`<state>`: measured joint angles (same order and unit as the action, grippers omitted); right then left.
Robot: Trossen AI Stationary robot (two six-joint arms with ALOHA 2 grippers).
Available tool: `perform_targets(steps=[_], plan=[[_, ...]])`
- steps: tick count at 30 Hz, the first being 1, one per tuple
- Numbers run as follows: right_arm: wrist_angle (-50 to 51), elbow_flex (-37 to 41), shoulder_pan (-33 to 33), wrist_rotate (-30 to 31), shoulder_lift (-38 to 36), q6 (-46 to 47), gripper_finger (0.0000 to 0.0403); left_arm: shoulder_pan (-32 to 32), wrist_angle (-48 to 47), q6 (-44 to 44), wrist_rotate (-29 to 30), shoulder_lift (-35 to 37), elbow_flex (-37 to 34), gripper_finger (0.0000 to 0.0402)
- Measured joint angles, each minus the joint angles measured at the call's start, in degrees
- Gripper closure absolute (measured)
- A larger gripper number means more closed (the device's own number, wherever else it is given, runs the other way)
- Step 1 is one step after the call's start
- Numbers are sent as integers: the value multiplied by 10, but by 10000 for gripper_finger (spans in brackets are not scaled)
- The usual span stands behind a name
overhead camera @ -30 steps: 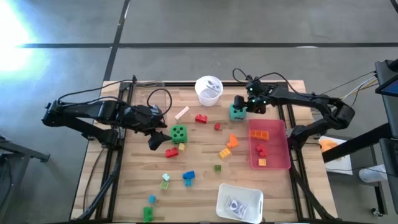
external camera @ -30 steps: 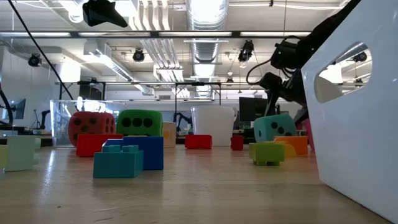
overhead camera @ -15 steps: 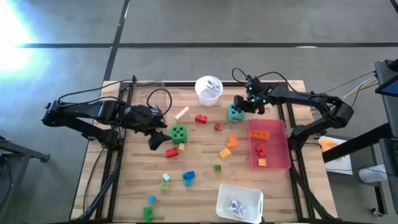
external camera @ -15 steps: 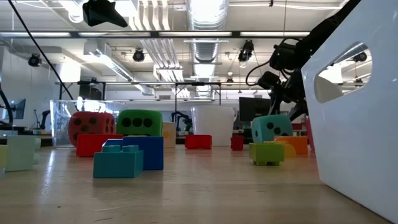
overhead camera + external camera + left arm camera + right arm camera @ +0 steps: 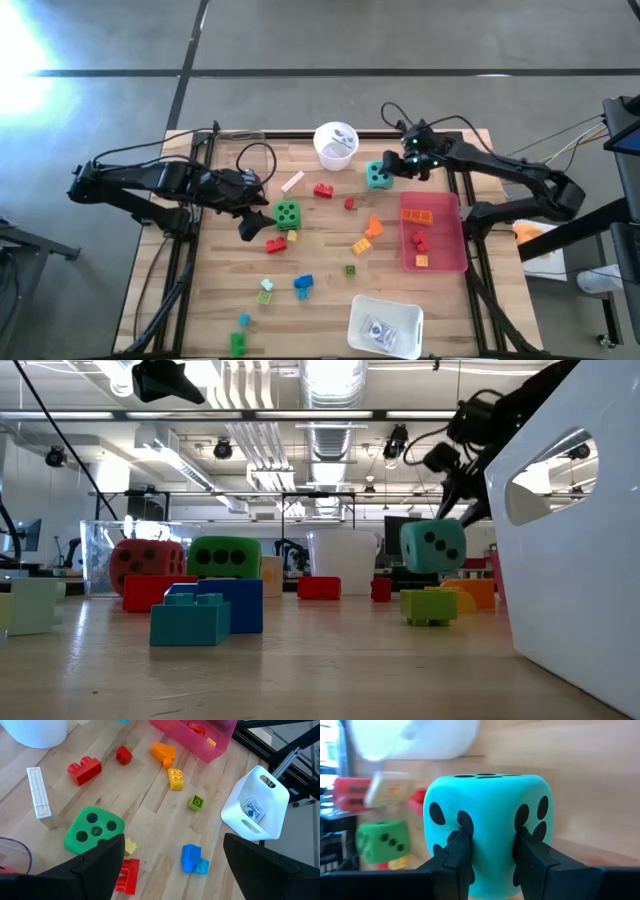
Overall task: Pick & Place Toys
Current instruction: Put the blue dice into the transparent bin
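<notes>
The right end effector [image 5: 392, 172] is clamped on the teal die [image 5: 378, 176], lifted clear of the bench [image 5: 320, 300]. The pink tray [image 5: 447, 262] lies just beside the die, toward the bench's front-right edge, so the carry is probably short. The left end effector [image 5: 248, 222] hangs spread wide and empty beside the green die [image 5: 288, 214].

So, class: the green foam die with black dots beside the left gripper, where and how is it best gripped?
Probably across two opposite flat side faces of the green foam die, coming straight down from above. It sits flat on the wooden table, and the open left gripper is right beside it; mind the small yellow brick touching its base.
</notes>
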<state>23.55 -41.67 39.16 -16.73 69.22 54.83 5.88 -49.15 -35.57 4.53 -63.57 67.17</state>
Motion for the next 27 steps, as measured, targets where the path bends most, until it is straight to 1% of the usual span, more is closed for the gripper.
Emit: perform_targets(steps=[4, 9, 15, 17, 19, 21, 23, 27], plan=[[-5, -1, -7, -15, -46, 5, 322, 0, 6, 0, 3, 0, 0, 62], [-18, -1, -29, -19, -93, 23, 330, 0, 29, 11, 15, 0, 0, 62], [-25, -2, -85, -23, -130, 53, 333, 0, 34, 11, 20, 0, 0, 62], [-45, -2, -109, -22, -136, 64, 335, 0, 58, 5, 29, 0, -14, 62], [-74, -2, -134, -17, -140, 79, 339, 0, 105, -10, 32, 0, -42, 62], [-109, -2, -153, -13, -140, 90, 340, 0, 177, -25, 32, 0, -80, 62], [-139, -2, -171, -8, -139, 101, 340, 0, 269, -44, 31, 0, -124, 62], [-180, -2, -209, 21, -135, 113, 351, 0, 469, -81, 22, 0, -207, 62]])
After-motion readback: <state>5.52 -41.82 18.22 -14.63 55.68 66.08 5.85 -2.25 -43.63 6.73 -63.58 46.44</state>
